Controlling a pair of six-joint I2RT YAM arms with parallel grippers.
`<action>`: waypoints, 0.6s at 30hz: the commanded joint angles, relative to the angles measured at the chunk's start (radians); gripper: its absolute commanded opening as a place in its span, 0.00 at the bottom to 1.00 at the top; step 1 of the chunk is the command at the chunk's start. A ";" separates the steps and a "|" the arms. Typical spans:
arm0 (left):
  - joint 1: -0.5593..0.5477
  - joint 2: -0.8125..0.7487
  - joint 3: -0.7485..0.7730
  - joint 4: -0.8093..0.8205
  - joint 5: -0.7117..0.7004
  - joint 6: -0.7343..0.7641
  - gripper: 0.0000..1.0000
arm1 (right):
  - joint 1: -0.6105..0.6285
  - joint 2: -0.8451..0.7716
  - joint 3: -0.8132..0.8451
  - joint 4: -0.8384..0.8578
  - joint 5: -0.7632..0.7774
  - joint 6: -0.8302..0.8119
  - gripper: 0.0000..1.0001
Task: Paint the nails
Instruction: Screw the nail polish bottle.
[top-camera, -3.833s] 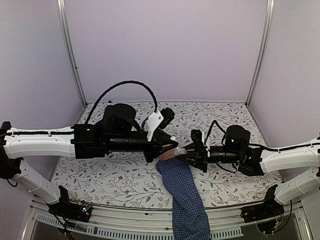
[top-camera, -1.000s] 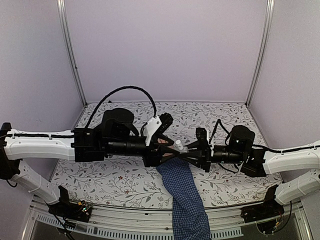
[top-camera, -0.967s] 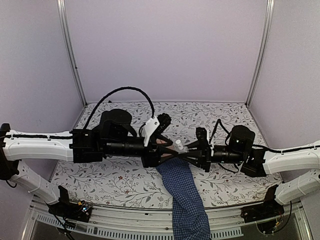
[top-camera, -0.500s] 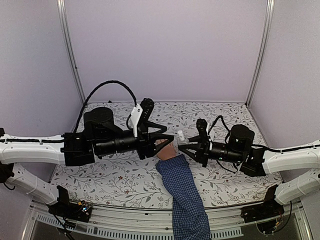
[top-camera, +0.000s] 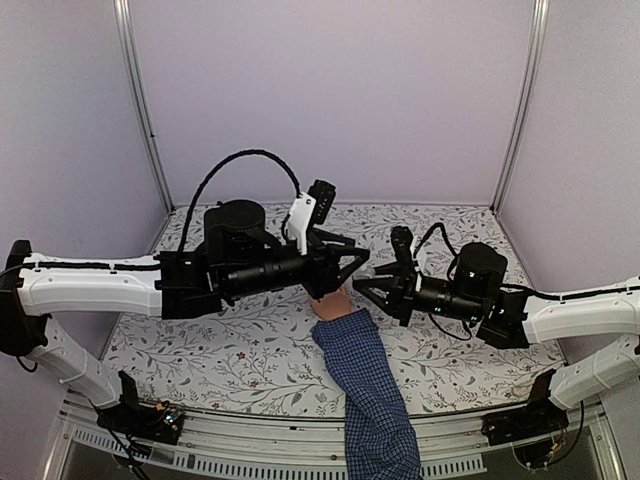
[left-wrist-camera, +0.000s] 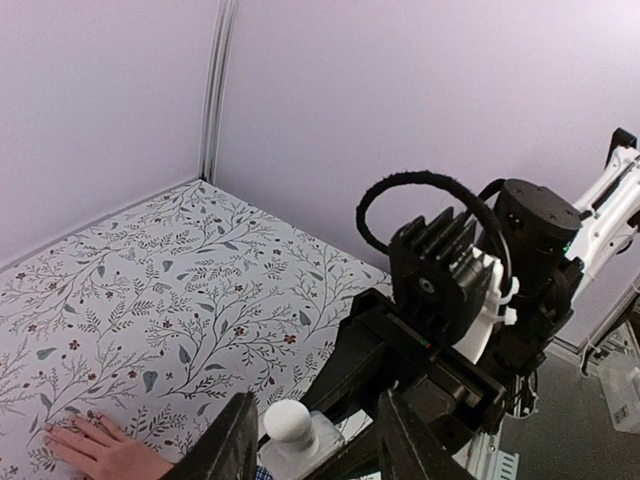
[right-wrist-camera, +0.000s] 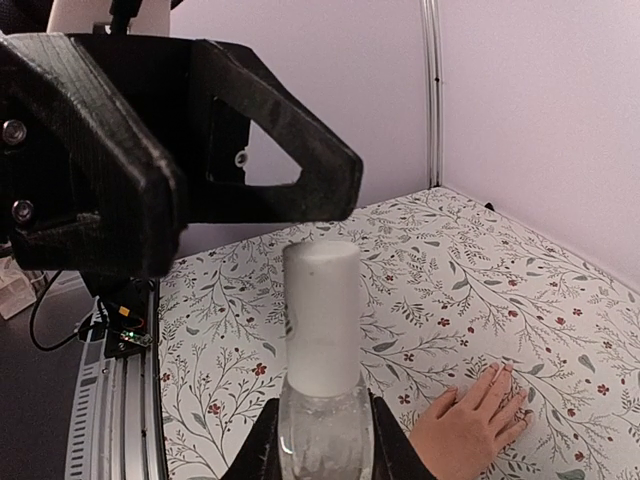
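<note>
Lilac walls (top-camera: 330, 100) close in a table (top-camera: 450, 235) covered in a leafy floral print. From the left, the left gripper (top-camera: 358, 262) reaches toward the middle with its jaws standing partly apart and nothing in them. Its own camera shows a white cap (left-wrist-camera: 290, 420) low between its two fingers, nearer one finger than the other. Whether the cap sits fully inside the tips or just past them is hard to tell from that angle. Below and slightly left of the meeting point, a small pale hand (top-camera: 333, 303) lies flat on the table at the end of a blue checked sleeve (top-camera: 370, 390), fingers spread. The nails (right-wrist-camera: 520, 388) at its fingertips are too small to show any colour. To the right, the right gripper (right-wrist-camera: 318, 445) is clamped on a clear glass bottle (right-wrist-camera: 320, 425), holding it upright with the cap on top. The step in hand looks like taking the cap off. To do it well, the left jaws should centre on the cap, close squarely, and twist about its axis. The bottle must stay upright, and the cap should lift straight up so no polish falls on the sleeve.
</note>
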 joint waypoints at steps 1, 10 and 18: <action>0.017 0.041 0.043 0.016 0.006 -0.036 0.42 | 0.014 -0.001 0.031 0.002 0.027 -0.001 0.00; 0.026 0.055 0.028 0.027 0.039 -0.045 0.27 | 0.013 -0.004 0.036 -0.003 0.033 -0.015 0.00; 0.027 0.051 -0.018 0.060 0.105 -0.044 0.11 | 0.013 -0.020 0.059 -0.010 0.007 -0.018 0.00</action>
